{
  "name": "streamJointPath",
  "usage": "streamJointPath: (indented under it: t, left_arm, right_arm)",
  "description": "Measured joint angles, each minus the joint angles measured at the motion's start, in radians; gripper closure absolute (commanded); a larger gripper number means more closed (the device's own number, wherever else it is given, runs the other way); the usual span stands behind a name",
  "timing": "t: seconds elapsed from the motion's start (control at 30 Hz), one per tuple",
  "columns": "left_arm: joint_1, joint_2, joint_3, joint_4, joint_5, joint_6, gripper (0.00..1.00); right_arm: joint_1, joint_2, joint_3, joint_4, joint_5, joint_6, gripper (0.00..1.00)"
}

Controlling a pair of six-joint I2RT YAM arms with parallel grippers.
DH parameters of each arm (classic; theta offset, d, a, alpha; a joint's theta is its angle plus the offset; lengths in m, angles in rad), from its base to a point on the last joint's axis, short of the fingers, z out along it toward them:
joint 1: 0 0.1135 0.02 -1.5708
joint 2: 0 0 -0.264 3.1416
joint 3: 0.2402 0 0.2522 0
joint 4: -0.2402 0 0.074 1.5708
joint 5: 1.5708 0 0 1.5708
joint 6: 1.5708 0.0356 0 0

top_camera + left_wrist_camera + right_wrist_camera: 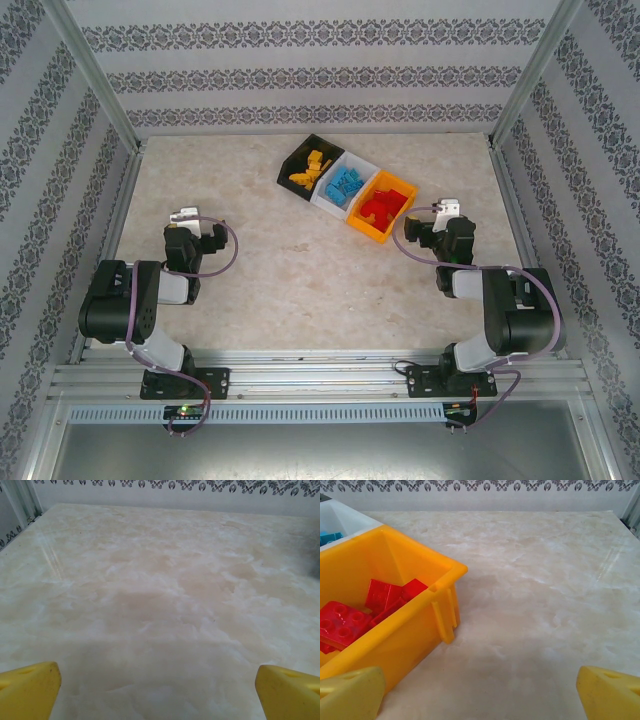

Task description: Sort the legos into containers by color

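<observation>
Left hand (186,215) and right hand (447,208) are hovering wide open and empty, legos (345,185) are sitting colour-sorted in the far bins (368,232), so sorting seems finished and nothing needs grasping next.

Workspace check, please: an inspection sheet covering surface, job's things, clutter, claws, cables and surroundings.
Surface: marbled beige table, no loose bricks seen.
Job's things: yellow legos in black bin, blue legos in white bin, red legos in orange bin; bins joined in a row.
Clutter: nothing seen.
Claws: left claw open over bare table; right claw open beside the orange bin, empty.
Cables: purple cable loops at each wrist, apart from the bins.
Surroundings: patterned walls, metal frame.
</observation>
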Motion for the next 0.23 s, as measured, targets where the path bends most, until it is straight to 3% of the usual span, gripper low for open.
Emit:
streamJointPath:
  t: [0.23]
  left_arm:
    - [0.000,0.000,0.000,0.000,0.000,0.000,0.00]
  right_arm:
    - [0.000,0.000,0.000,0.000,0.007,0.000,0.02]
